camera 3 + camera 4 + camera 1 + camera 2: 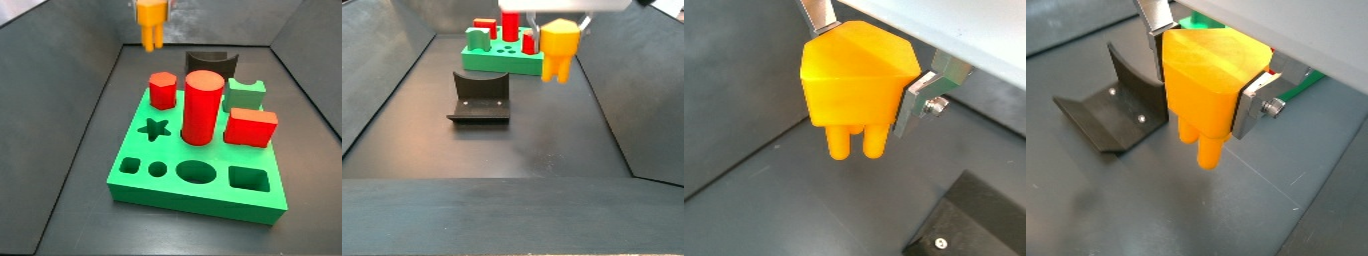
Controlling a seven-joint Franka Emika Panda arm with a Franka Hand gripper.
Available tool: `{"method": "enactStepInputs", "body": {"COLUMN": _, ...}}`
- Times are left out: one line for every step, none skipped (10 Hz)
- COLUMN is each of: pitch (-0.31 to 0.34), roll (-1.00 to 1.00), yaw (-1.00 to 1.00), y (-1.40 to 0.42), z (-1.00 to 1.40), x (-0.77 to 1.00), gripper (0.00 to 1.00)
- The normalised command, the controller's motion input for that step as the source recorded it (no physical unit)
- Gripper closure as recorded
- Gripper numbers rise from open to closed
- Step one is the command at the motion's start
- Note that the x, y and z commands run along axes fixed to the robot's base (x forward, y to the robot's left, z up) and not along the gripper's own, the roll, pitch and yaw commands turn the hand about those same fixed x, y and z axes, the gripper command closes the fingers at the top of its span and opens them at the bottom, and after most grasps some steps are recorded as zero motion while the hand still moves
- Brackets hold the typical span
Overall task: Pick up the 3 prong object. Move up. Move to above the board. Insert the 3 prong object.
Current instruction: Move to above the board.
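My gripper [869,62] is shut on the orange 3 prong object [851,85], its silver fingers [921,96] clamping the body from both sides, prongs hanging down. It shows the same way in the other wrist view, gripper [1207,65] around the object [1207,85]. In both side views the object [151,20] [560,48] hangs in the air, clear of the floor. The green board [201,160] [484,56] stands apart from it, carrying red and green pieces.
The dark fixture [1113,105] [478,97] [210,64] stands on the floor beside the board. On the board are a tall red cylinder [202,107], a red cube [250,127], a small red piece [162,90] and a green block [246,95]. Dark walls enclose the floor.
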Motion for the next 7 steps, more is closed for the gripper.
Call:
{"method": "enactStepInputs", "body": {"pitch": 0.032, "roll": -0.02, "yaw": -0.16, "y": 0.13, "z": 1.00, "x": 0.10, "gripper": 1.00}}
{"method": "enactStepInputs", "body": {"pitch": 0.062, "roll": -0.01, "yaw": -0.10, "y": 0.13, "z": 1.00, "x": 0.09, "gripper": 1.00}}
{"method": "enactStepInputs", "body": {"pitch": 0.070, "roll": 0.00, "yaw": -0.08, "y": 0.13, "z": 1.00, "x": 0.09, "gripper": 1.00}}
{"method": "enactStepInputs", "body": {"pitch": 0.082, "roll": 0.00, "yaw": -0.05, "y": 0.12, "z": 1.00, "x": 0.08, "gripper": 1.00}}
{"method": "enactStepInputs", "body": {"pitch": 0.085, "roll": 0.01, "yaw": -0.04, "y": 0.11, "z": 1.00, "x": 0.08, "gripper": 1.00}}
{"method": "enactStepInputs", "body": {"pitch": 0.089, "roll": 0.01, "yaw": -0.04, "y": 0.11, "z": 1.00, "x": 0.07, "gripper": 1.00}}
{"method": "enactStepInputs", "body": {"pitch": 0.086, "roll": 0.00, "yaw": -0.04, "y": 0.10, "z": 1.00, "x": 0.07, "gripper": 1.00}}
